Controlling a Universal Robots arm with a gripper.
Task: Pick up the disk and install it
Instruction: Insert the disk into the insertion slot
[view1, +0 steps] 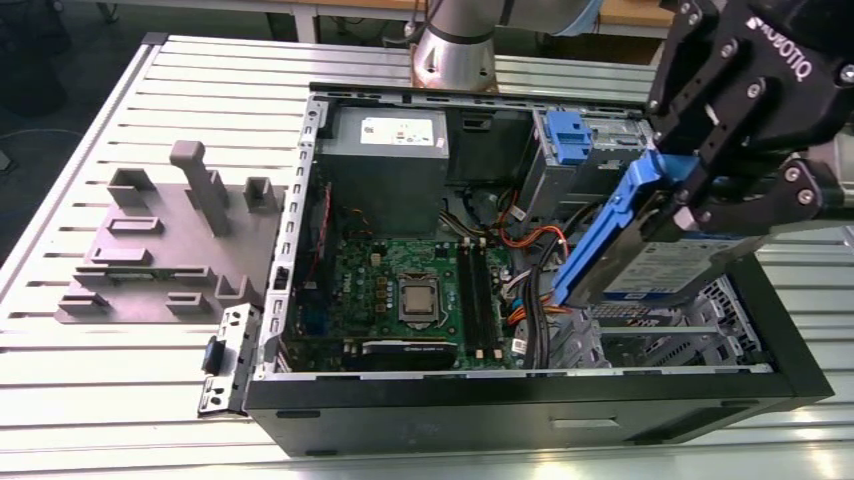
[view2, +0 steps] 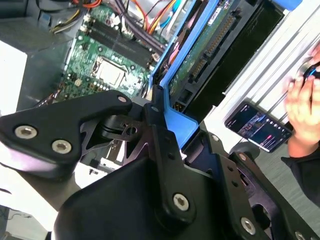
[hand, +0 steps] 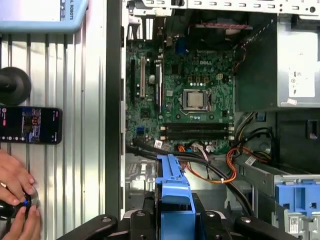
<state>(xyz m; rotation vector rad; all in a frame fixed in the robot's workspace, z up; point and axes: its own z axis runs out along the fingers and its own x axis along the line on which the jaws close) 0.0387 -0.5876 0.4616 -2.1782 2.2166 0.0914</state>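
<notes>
The disk (view1: 638, 262) sits clamped between my jaws, which are closed on its blue frame (the drive hangs tilted, one end lower). My gripper (view1: 714, 200) holds it over the open computer case (view1: 534, 405), at the exterior view's right, beside the motherboard (view1: 400, 285). In the first wrist view, a phone (hand: 31, 124) lies on the table (hand: 90, 150) near a person's hand (hand: 15, 200).
</notes>
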